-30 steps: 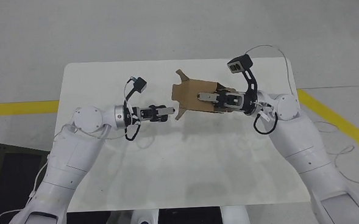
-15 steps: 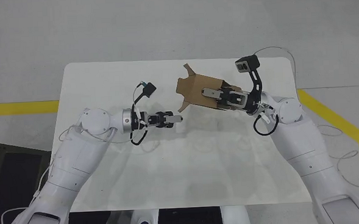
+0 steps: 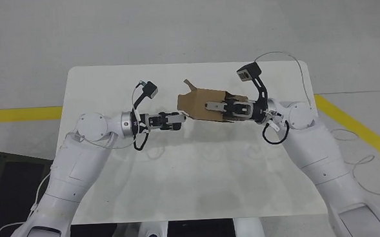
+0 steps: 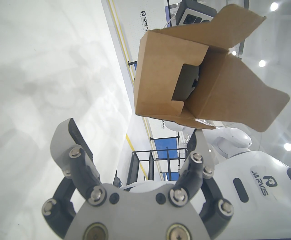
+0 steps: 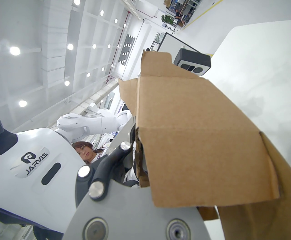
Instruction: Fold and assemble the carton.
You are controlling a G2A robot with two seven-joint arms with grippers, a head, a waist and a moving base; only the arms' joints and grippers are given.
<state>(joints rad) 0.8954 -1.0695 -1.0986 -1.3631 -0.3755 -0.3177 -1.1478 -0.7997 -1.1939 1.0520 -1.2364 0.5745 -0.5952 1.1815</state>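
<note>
A brown carton (image 3: 199, 104) is held off the white table (image 3: 104, 84), its open end with loose flaps turned towards my left gripper. My right gripper (image 3: 220, 107) is shut on one carton wall, one finger lying along the outside. In the left wrist view the carton (image 4: 163, 75) hangs just ahead, with a dark finger of the right gripper showing inside it. My left gripper (image 4: 134, 134) is open, and one fingertip (image 4: 199, 138) touches the carton's lower flap edge. In the right wrist view the carton (image 5: 193, 136) covers one finger of my right gripper (image 5: 134, 138).
The table (image 4: 41, 79) lies bare around both arms, with free room in front and to the left. A yellow floor line (image 3: 22, 114) runs past the table's sides. The left arm's camera block (image 5: 193, 62) shows beyond the carton.
The right arm has brought the carton back left and lower, towards the left gripper. The left gripper has shifted slightly away from the robot and now meets the carton's open end.
</note>
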